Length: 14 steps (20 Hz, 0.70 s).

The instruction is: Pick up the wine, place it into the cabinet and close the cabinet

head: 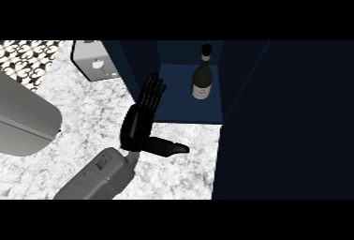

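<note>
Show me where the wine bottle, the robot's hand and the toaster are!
wine bottle (202,83): head view, on its body above the label.
left hand (141,125): head view, on the palm.
toaster (88,63): head view, on its pale side.

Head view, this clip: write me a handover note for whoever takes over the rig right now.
Left robot hand: open, fingers straight, beside the cabinet's left wall, holding nothing.
Right robot hand: not in view.
Wine bottle: upright inside the cabinet.
Cabinet door: open, at the right.
Done: wine placed.
Left: close the cabinet.
</note>
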### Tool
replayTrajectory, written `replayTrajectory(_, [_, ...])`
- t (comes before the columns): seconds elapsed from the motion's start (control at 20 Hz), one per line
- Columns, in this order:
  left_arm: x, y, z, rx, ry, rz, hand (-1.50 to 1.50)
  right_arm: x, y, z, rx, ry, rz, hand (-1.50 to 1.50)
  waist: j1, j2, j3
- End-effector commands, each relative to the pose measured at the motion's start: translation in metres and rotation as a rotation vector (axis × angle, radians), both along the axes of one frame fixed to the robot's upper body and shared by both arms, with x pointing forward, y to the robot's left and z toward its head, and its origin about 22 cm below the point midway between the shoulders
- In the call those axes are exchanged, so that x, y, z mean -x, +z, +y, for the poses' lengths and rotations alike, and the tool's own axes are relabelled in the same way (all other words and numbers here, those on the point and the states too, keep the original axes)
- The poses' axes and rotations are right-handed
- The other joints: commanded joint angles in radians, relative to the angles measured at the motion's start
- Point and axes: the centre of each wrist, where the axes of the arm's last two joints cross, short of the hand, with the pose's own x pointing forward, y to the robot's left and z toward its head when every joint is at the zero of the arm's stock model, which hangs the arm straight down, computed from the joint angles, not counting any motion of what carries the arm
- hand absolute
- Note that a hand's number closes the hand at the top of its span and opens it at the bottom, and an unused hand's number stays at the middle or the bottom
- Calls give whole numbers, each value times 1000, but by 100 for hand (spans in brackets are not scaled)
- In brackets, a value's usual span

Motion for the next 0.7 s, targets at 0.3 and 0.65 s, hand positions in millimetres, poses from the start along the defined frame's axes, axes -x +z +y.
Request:
replayTrajectory(0.3, [73, 65, 33, 38, 22, -23, -150, 4, 4, 0, 52, 62, -7, 150, -27, 9, 0])
replayTrajectory(0.65, [99, 66, 73, -3, 119, -46, -150, 14, 13, 9, 308, 307, 42, 150, -12, 7, -1])
